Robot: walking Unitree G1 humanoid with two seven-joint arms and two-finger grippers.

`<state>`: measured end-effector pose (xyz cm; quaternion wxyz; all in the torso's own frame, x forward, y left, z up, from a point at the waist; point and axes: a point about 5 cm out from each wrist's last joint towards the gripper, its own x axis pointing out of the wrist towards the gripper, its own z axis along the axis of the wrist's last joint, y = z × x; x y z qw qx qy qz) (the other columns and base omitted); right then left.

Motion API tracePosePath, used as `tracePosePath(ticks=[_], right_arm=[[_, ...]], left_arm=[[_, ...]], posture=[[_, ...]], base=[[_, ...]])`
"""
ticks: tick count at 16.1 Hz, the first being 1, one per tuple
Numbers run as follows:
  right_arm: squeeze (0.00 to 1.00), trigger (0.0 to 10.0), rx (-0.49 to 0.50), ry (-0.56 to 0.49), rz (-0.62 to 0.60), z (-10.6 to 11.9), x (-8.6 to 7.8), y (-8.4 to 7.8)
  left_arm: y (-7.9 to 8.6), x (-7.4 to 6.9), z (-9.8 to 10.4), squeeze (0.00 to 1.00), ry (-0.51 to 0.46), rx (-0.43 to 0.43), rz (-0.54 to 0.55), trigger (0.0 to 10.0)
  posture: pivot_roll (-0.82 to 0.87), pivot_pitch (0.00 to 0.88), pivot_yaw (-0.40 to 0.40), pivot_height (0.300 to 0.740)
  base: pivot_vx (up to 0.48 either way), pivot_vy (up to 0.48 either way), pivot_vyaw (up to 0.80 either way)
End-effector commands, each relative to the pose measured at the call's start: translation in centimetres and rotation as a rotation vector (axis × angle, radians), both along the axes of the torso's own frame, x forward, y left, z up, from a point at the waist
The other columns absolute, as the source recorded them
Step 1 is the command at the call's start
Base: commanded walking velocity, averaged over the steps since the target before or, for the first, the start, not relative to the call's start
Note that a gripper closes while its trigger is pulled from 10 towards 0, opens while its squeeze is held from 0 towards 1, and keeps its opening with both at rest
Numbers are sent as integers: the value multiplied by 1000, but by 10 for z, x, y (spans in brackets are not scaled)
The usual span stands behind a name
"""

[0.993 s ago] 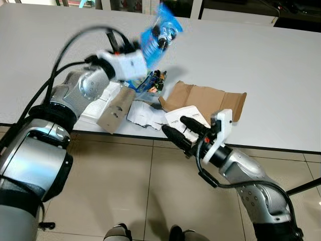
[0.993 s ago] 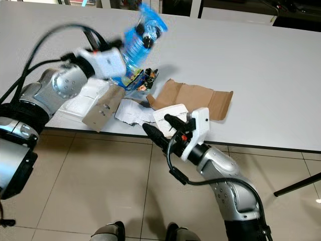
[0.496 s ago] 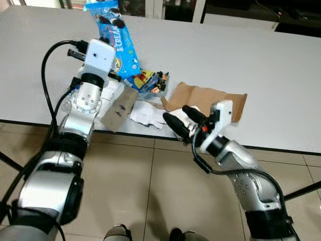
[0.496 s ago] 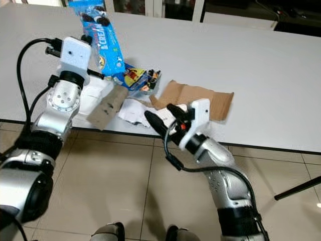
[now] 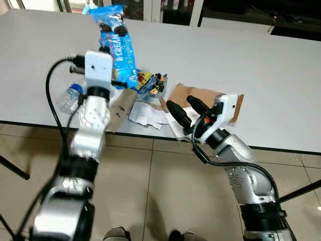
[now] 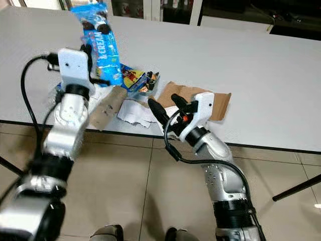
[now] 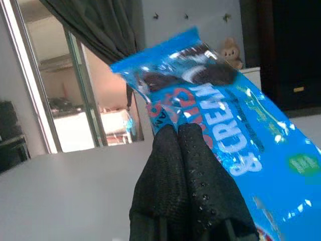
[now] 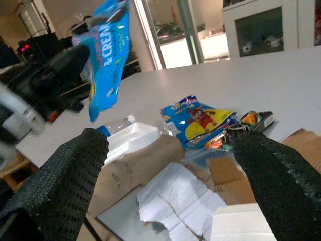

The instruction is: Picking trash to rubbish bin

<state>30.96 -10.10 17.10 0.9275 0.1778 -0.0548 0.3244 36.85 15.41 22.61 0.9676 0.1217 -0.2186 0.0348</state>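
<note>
My left gripper (image 7: 181,138) is shut on a long blue cookie wrapper (image 5: 119,45) and holds it upright above the left part of the white table (image 5: 261,60). Trash lies in a heap near the table's front edge: a small blue snack bag (image 5: 149,83), a cardboard tube (image 5: 122,103), torn white paper (image 5: 146,113), a flat brown cardboard piece (image 5: 200,96) and a clear plastic bottle (image 5: 67,98). My right gripper (image 5: 182,109) is open, level with the front edge, its fingers pointing at the paper and cardboard.
A white foam piece (image 8: 131,134) lies beside the bottle. Beige floor tiles (image 5: 145,196) lie in front of the table. My feet (image 5: 118,234) show at the lower edge. Windows and dark cabinets stand behind the table.
My left arm swung from leaning over the heap to standing upright, carrying the blue wrapper to the left. The right gripper rose a little toward the table edge. The bottle has come into sight.
</note>
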Motion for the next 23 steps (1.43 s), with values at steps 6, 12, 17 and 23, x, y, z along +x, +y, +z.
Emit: tracePosePath(ticks=[6,12,17,23], right_arm=[[0,10000,27,-43,-75,9,10,-4],[0,10000,-4,-63,-254,12,23,-17],[0,10000,-90,-72,-625,14,40,-58],[0,10000,-161,-65,-803,4,38,-84]], left_arm=[[0,-10,-6,0,10,-41,42,10000],[0,-21,-29,0,78,-83,67,10000],[-2,-30,-38,0,114,-66,37,10000],[3,-31,-37,0,113,-31,37,10000]], posture=[[-2,30,-60,740],[-1,24,-72,740],[9,21,-75,740],[11,28,-72,740]], base=[[0,0,0],[0,0,0],[0,0,0],[0,0,0]])
